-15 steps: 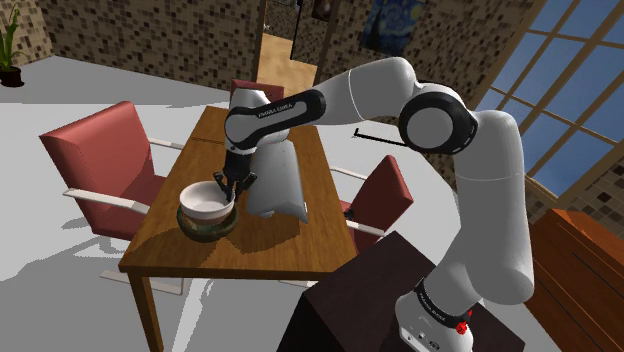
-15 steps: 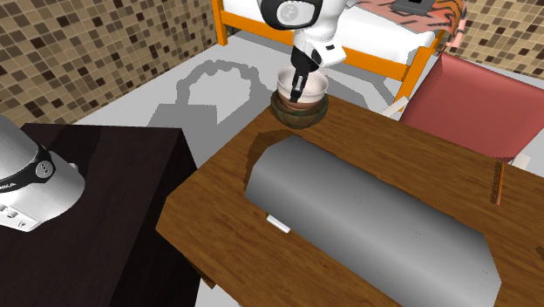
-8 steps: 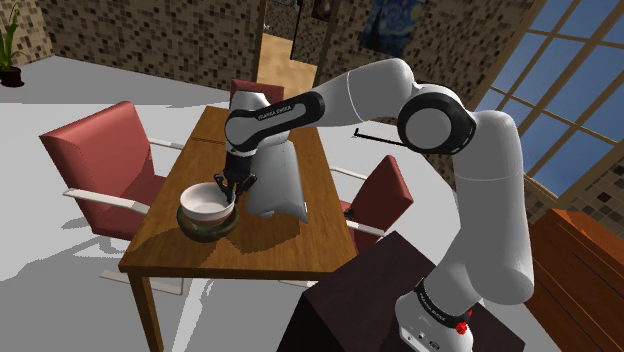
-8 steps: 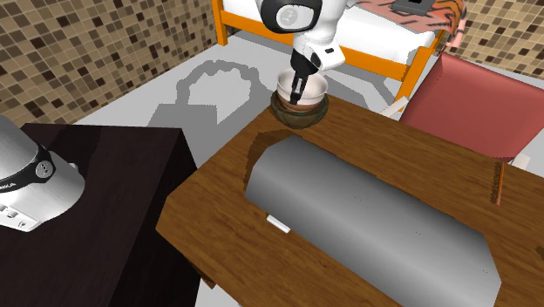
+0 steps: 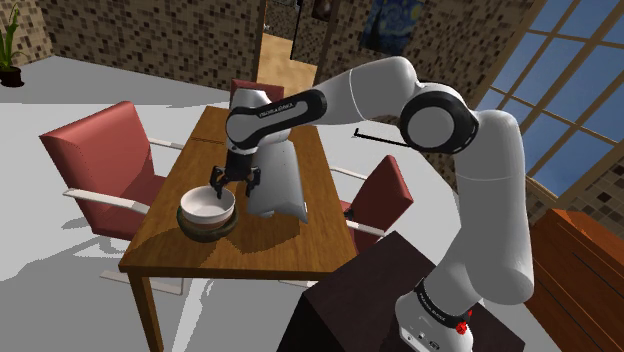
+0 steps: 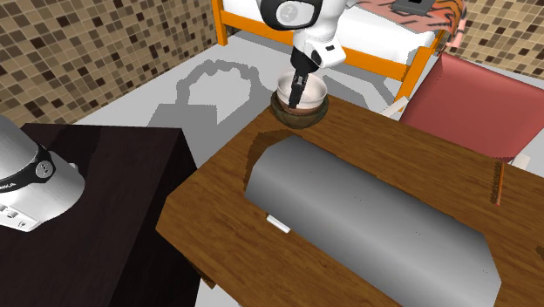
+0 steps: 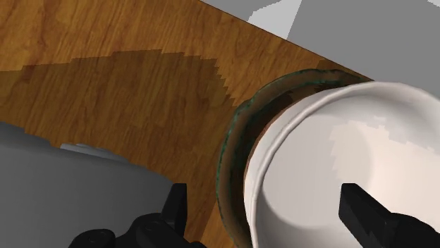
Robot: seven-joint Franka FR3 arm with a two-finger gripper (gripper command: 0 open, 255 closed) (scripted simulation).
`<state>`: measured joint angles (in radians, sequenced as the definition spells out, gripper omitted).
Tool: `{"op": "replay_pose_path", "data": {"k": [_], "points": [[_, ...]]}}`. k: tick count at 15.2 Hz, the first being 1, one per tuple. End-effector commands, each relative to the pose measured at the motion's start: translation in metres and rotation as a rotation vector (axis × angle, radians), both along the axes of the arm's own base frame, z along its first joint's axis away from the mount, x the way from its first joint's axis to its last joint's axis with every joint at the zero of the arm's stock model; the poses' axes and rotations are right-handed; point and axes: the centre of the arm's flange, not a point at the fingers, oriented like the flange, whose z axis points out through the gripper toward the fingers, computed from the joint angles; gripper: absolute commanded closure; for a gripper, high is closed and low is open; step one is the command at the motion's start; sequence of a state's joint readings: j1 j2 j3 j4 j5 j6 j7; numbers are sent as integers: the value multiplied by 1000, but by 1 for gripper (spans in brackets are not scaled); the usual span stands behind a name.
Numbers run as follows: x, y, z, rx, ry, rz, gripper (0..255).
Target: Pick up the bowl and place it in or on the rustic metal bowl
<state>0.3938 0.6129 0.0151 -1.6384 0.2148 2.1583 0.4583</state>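
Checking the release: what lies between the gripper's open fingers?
Wrist view: the white bowl, seated in the dark green bowl; the gripper straddles its rim.

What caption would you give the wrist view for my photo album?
Open gripper over a white bowl nested in a dark bowl on a wooden table.

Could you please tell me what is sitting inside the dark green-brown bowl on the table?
A white bowl nests upright in the dark bowl, its rim standing higher. The white bowl looks empty. It covers the dark bowl's inside, so anything beneath cannot be seen.
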Motion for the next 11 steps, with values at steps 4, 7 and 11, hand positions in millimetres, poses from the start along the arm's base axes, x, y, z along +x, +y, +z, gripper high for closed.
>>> {"op": "replay_pose_path", "data": {"k": [4, 7, 11], "points": [[8, -5, 42, 0, 0, 0, 0], [8, -5, 42, 0, 0, 0, 0], [8, -5, 42, 0, 0, 0, 0]]}}
